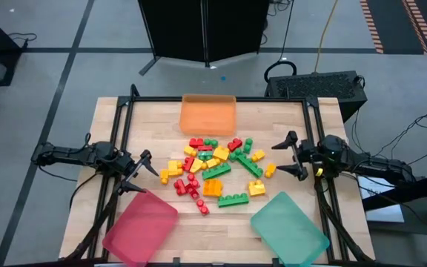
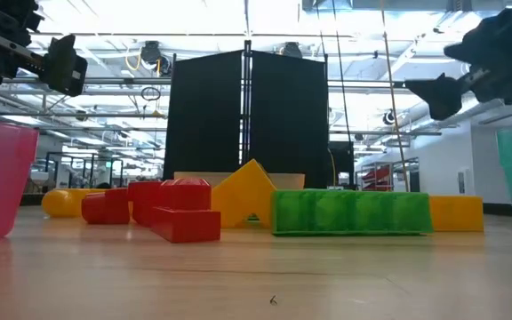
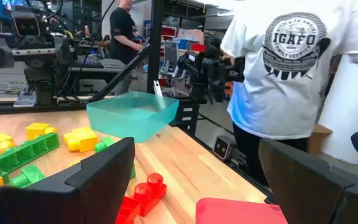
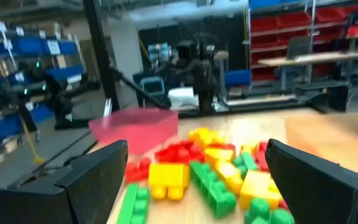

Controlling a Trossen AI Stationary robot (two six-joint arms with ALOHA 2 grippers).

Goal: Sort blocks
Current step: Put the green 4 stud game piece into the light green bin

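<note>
Grey workshop flooring surrounds a pale wooden worktop [image 1: 110, 133] framed by black rails, and a black folding screen [image 1: 199, 30] stands beyond its far edge. At the middle of the worktop lie the blocks [image 1: 213, 169], a loose scatter of red, green, yellow and orange studded bricks, some touching, some apart; a long green brick [image 2: 352, 213] sits at the near side of the heap, with red bricks beside it in the low view. Three translucent trays ring the heap: an orange tray [image 1: 208, 114] at the far edge, a pink-red tray [image 1: 141, 228] at the near left corner, and a teal-green tray [image 1: 290, 228] at the near right corner. The left gripper [image 1: 141, 172] hangs over the left side of the worktop, just beside the heap's left fringe, its fingers spread wide and holding nothing. The right gripper [image 1: 291, 156] hangs over the right side, just off the heap's right fringe, its fingers likewise spread and empty. Neither gripper touches a brick. In the left wrist view a person in a white printed T-shirt [image 3: 291, 68] stands beyond the table's right edge, and another person in dark clothes [image 3: 124, 31] stands farther back in the room.
</note>
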